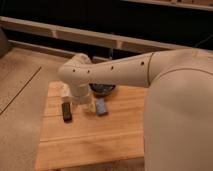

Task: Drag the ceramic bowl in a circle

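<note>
I see ceramic bowl (103, 89) dark, glossy, mid-frame, half hidden by arm | gripper (88, 105) seemingly lower-left of it, released

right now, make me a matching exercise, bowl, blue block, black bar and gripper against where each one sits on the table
Things:
1 bowl
2 blue block
3 black bar
4 gripper

Places:
a high over the table, between the black bar and the blue block
b at the far edge, partly behind the arm
c left of the gripper in the picture
d just in front of the bowl, nearer the camera

Pairs: 1-b, 2-d, 3-c, 4-a
</note>
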{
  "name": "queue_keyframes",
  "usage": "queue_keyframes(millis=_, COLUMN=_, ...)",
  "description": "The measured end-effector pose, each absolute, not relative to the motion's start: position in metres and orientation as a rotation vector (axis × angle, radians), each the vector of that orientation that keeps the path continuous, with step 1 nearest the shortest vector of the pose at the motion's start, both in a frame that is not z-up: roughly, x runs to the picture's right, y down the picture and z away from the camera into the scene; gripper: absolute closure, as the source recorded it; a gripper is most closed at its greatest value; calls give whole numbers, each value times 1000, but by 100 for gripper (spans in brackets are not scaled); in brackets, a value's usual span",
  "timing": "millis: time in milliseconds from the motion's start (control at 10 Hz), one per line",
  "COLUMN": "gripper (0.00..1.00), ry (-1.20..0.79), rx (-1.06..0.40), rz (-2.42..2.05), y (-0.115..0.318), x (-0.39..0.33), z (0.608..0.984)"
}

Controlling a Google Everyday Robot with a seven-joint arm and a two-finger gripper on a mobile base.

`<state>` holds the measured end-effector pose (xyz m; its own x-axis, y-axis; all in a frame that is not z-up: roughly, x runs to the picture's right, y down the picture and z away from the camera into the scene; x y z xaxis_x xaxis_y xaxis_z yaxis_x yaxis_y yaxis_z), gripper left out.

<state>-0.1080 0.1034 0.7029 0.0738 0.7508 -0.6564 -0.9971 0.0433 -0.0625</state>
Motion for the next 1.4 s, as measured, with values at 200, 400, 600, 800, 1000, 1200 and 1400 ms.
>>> queue_keyframes(millis=200, gripper=35, ry=523, rx=-592, rz=1433, y=103, x=-108, z=703)
queue_keyframes(millis=400, gripper=35, ry=523, rx=-591, rz=1433, y=103, x=-108, z=703)
queue_keyframes(millis=600, gripper=35, ry=523, rx=-591, rz=1433, y=103, x=-108, z=703)
queue_keyframes(millis=800, gripper=35, ry=523, rx=-591, rz=1433, y=103, x=-108, z=703)
queue_keyframes(millis=1000, gripper=35, ry=523, rx=-592, rz=1433, y=103, x=-108, z=703)
queue_keyframes(millis=1200, gripper=35, ry=522, rx=-591, rz=1433, y=103, x=-108, z=703)
queue_keyframes(millis=1400, gripper=35, ry=504, rx=-573, rz=1436, y=97, x=-108, z=704)
